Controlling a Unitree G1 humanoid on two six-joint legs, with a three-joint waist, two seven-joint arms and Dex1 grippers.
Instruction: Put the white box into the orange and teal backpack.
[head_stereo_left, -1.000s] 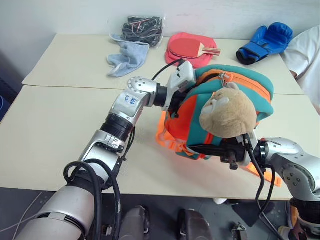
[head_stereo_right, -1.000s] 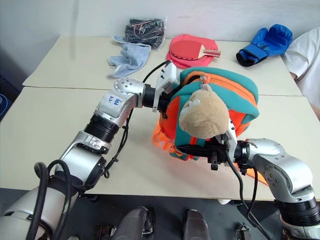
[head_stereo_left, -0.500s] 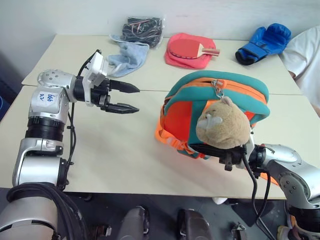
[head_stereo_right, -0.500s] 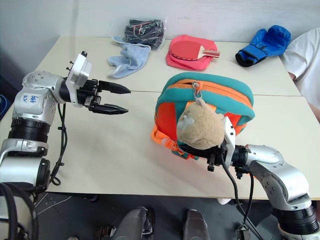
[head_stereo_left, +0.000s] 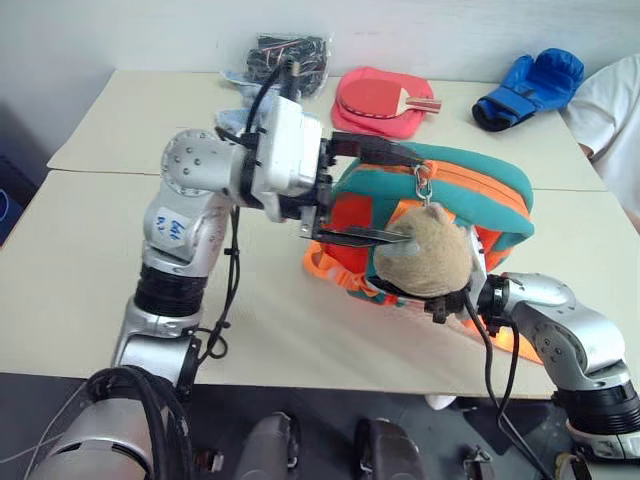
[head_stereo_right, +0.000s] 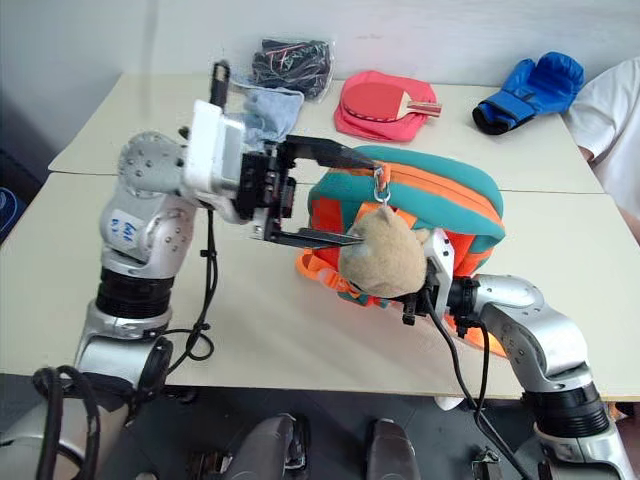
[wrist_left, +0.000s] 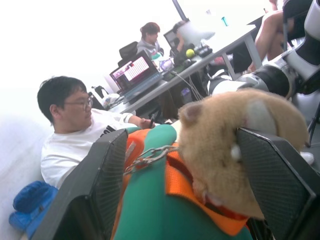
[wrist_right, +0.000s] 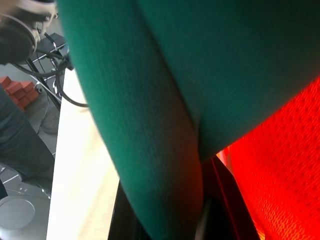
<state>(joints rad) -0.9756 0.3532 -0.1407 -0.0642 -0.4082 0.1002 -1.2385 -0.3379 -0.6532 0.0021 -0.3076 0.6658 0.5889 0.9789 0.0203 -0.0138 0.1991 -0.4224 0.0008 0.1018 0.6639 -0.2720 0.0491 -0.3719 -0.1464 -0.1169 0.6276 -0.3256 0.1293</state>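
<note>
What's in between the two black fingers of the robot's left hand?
The left hand is open, and between its fingers sit the teal top of the orange and teal backpack, the zipper chain and the beige plush toy. The left wrist view shows it best.

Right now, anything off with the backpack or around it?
The orange and teal backpack sits tilted, with the right gripper pinching its lower edge. Its plush toy dangles between the left gripper's open fingers. Nothing is spilled or damaged.

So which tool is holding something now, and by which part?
The right tool is shut on the backpack, at its lower front fabric. The left tool is open, holding nothing.
</note>
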